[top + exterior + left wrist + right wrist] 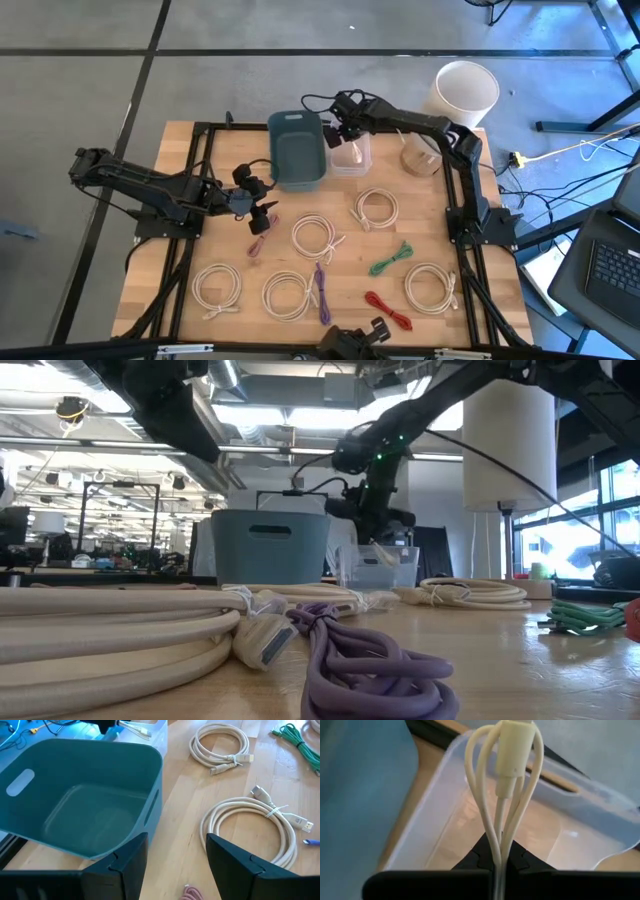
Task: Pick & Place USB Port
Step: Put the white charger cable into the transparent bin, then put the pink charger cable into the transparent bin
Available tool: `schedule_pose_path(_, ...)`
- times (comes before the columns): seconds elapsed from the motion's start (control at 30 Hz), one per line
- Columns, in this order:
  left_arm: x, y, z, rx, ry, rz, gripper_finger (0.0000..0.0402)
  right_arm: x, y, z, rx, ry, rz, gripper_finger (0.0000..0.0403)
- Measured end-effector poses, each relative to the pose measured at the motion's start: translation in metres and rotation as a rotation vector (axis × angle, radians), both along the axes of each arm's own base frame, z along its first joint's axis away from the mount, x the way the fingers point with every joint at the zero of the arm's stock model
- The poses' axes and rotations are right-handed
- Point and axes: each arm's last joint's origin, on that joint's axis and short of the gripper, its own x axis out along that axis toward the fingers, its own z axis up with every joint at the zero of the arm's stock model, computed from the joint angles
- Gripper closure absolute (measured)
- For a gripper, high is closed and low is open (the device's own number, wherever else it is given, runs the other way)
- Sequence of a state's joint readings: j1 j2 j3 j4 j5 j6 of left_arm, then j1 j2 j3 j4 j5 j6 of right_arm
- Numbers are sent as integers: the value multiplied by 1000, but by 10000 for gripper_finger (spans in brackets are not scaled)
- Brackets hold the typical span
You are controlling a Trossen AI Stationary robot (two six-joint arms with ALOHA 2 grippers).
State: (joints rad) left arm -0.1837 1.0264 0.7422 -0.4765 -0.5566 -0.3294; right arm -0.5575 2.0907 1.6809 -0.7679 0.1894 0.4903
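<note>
High view: right gripper point(343, 128) over clear plastic rectangular container point(352, 158), beside teal plastic bin point(297, 150). Left gripper point(262, 205) near bin's front, fingers apart, empty.
Low view: cream coiled USB cable point(377, 547) dangling above clear container.
Right wrist view: fingers clenched on cable loops.

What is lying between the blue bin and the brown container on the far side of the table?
In the high view, a clear plastic container sits between the blue bin and the brown container, close beside the bin. The right gripper holds a cream cable over it.

Bin point(297, 150) left of, close to tub point(351, 155); cables in front.
</note>
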Motion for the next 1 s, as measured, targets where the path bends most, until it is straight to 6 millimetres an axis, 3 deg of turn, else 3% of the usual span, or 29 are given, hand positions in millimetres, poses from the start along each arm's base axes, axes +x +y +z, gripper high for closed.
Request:
schedule_pose_path(0.33, 0, 0, 0, 2, 0, -1, 208, -14, 3, -47, 71, -37, -12, 401)
schedule_pose_path(0.47, 0, 0, 0, 10, 5, -8, 208, -15, 3, -54, 69, -59, -10, 395)
schedule_pose_path(0.8, 0, 0, 0, 12, 6, -10, 208, -15, 3, -56, 58, -60, 16, 282)
schedule_pose_path(1.0, 0, 0, 0, 14, 7, -11, 208, -15, 3, -48, 16, -61, 49, 245)
